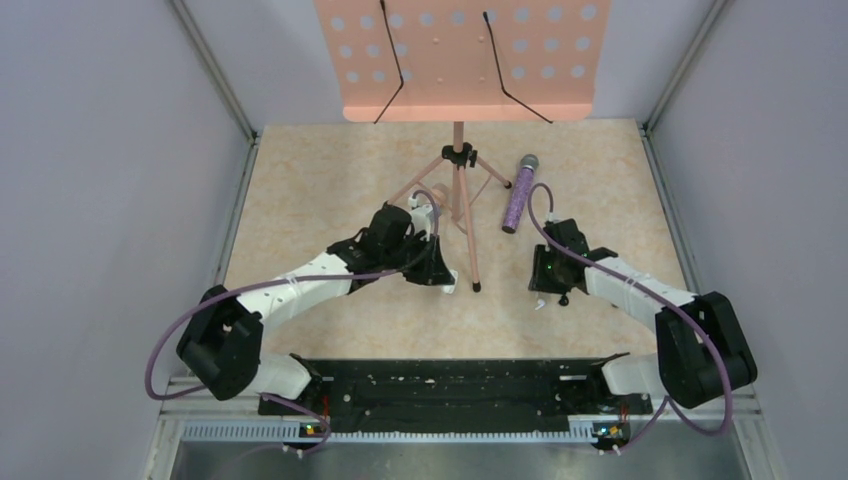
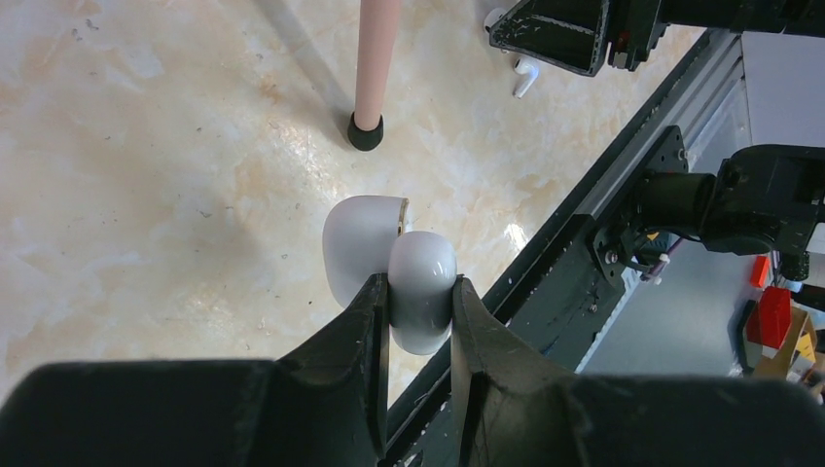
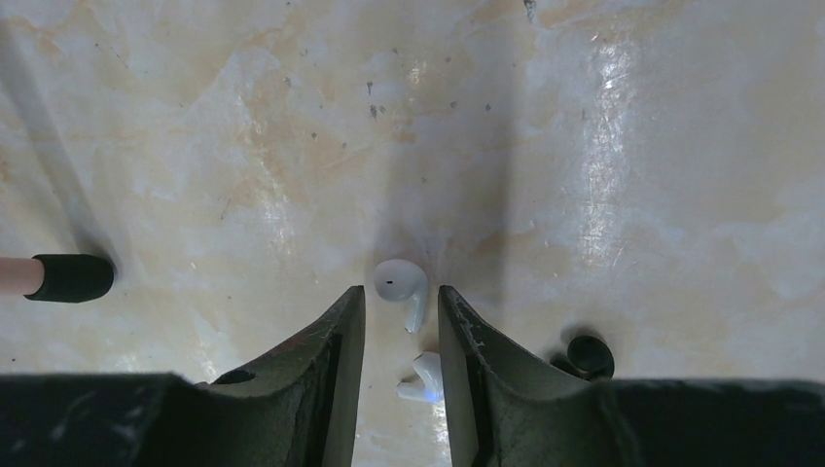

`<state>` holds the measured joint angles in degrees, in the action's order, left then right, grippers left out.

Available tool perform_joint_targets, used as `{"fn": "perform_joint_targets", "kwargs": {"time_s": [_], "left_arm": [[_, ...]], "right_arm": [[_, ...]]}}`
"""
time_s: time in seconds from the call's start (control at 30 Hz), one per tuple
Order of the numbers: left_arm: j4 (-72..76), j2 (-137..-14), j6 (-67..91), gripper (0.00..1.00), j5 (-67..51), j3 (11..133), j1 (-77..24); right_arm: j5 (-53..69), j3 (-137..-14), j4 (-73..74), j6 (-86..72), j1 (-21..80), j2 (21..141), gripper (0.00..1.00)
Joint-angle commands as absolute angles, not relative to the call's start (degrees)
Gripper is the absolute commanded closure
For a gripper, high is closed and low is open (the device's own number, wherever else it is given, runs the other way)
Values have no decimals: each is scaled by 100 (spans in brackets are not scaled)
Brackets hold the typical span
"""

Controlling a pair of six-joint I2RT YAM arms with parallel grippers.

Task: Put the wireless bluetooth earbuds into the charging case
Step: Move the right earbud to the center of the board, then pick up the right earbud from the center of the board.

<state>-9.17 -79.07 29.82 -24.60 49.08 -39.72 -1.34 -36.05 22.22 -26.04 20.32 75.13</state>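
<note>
A beige marbled table (image 1: 330,190) sits between plain pale walls (image 1: 110,150). A pink music stand (image 1: 460,60) rises at the far side on a tripod, and a glittery purple microphone (image 1: 519,195) lies to the right of it. A black metal rail (image 1: 450,385) runs along the near edge.

The left tool (image 2: 418,284) is clamped on the case (image 2: 423,292), which looks white here. The case's long axis runs along the fingers, and its lid (image 2: 360,243) is swung open to the left in the wrist view.

The right tool (image 3: 399,292) hangs low over the table with its jaws parted, over one of the two earbuds (image 3: 399,280). Neither is visibly pinched. The front earbud lies just past the fingertips, head away and stem pointing back into the gap. The second earbud (image 3: 425,375) lies outside the jaws, toward the near rail, seen through the gap; contact is unclear.
</note>
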Motion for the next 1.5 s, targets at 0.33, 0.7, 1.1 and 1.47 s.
{"fn": "perform_joint_targets", "kwargs": {"time_s": [0.33,0.7,1.1,1.47], "left_arm": [[-800,-8042,2743,100,-2564,5282,-4008],[-834,-8033,2716,100,-2592,5239,-4017],[-804,-8062,2749,100,-2603,5233,-4042],[-800,-8035,2718,100,-2584,5203,-4063]], "right_arm": [[-63,-4001,2080,-2482,2138,7878,71],[-190,-4109,2258,-2381,2216,7926,71],[-195,-4127,2202,-2329,2225,8051,75],[-604,-4276,2484,-2345,2358,8186,73]]}}
